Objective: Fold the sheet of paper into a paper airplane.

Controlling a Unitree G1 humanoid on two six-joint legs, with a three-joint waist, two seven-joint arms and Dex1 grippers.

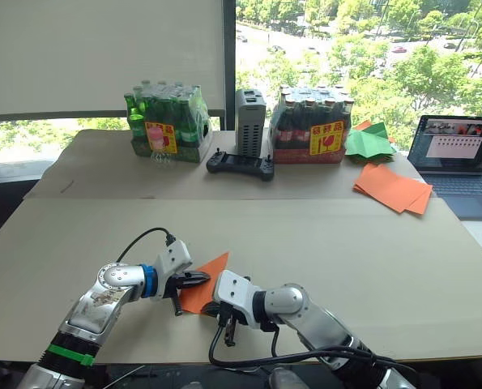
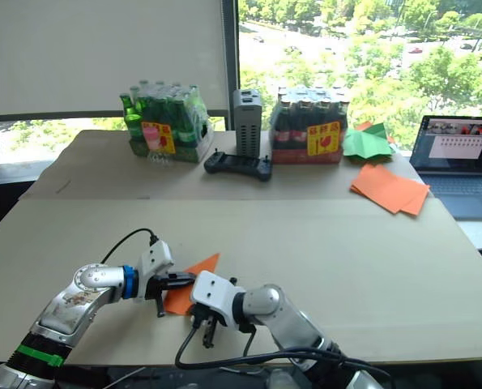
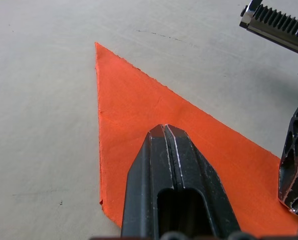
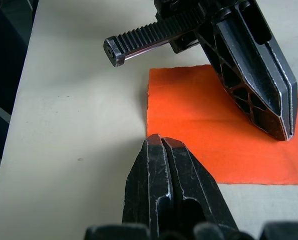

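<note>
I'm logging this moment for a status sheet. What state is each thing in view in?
sheet of paper: folded to a pointed triangle, flat on the table.
left tool: shut, tips pressing on the sheet.
right tool: shut, at the sheet's edge.
pile of orange sheets: flat, unfolded.
green paper shape: folded.
laptop: open, screen lit.
bottle packs: upright, wrapped.

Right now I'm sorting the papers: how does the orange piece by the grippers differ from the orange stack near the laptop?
The sheet of paper is one pointed triangular piece; the stack is several flat rectangular sheets. The sheet lies between both grippers; the stack lies untouched. Both are orange.
</note>
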